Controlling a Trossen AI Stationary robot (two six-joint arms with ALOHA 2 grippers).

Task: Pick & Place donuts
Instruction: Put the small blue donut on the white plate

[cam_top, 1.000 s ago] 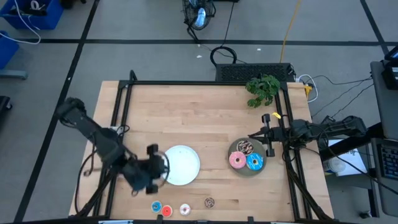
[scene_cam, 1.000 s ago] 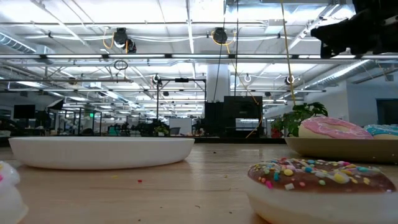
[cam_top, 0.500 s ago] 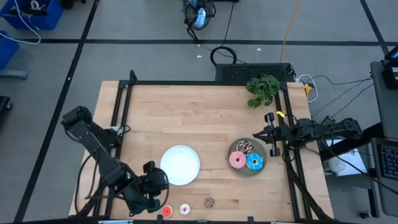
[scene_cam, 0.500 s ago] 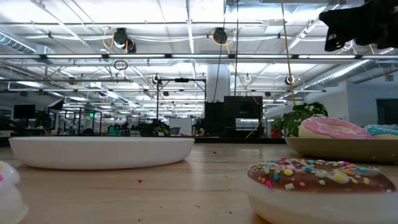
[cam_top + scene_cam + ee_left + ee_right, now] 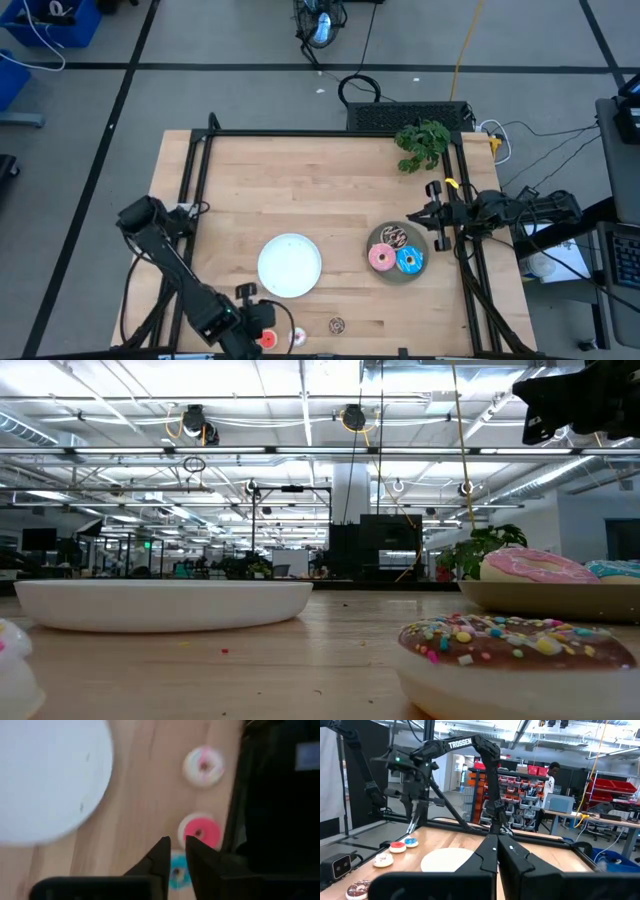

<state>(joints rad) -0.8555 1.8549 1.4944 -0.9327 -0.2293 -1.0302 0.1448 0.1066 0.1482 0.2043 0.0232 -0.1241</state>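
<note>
With the left gripper [image 5: 175, 851] lowered over the red mini [image 5: 200, 831] and blue mini [image 5: 176, 870] at the table's front edge, fingers only slightly parted, a mini could easily get nudged off; the right gripper [image 5: 497, 851] is parked clenched.

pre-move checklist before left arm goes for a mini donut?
1. Left gripper over the mini row by the red mini donut: ok.
2. Left gripper holds nothing, fingers only slightly apart: ok, but too narrow to straddle a donut yet.
3. Targets visible: red, white mini donut, blue mini donut partly hidden, brown mini donut: ok.
4. White plate bare: ok.
5. Grey plate carries the three larger donuts: ok.
6. Right gripper shut, parked beside the grey plate, away from the left arm: ok.
</note>
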